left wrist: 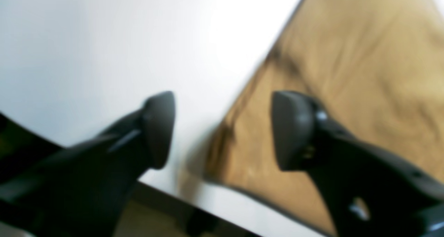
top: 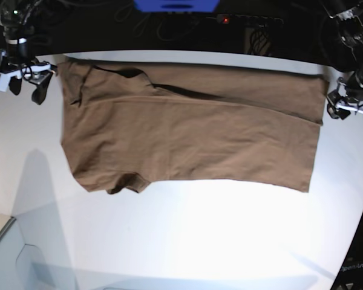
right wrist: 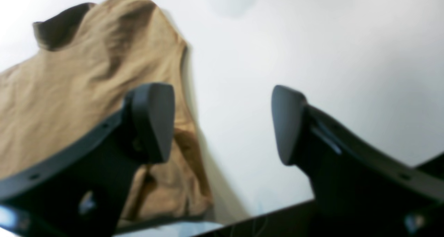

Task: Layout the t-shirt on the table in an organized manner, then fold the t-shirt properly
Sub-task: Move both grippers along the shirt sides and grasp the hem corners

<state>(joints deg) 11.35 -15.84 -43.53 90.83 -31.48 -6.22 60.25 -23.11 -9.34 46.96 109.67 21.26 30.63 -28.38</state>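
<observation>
Setting: robot lab bench.
Evidence: white table; cables and power strip beyond far edge.

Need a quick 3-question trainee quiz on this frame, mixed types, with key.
1. True or false: the left tool is clamped on the plain brown cotton t-shirt.
2. Multiple choice: the t-shirt lies (A) bunched in a heap, (B) spread out flat on the glossy white table, (C) hanging off an arm.
3. Fill in: the right tool has its jaws ____.

Key: 1 false, its jaws stand apart with nothing between them; 2 B; 3 open.
</observation>
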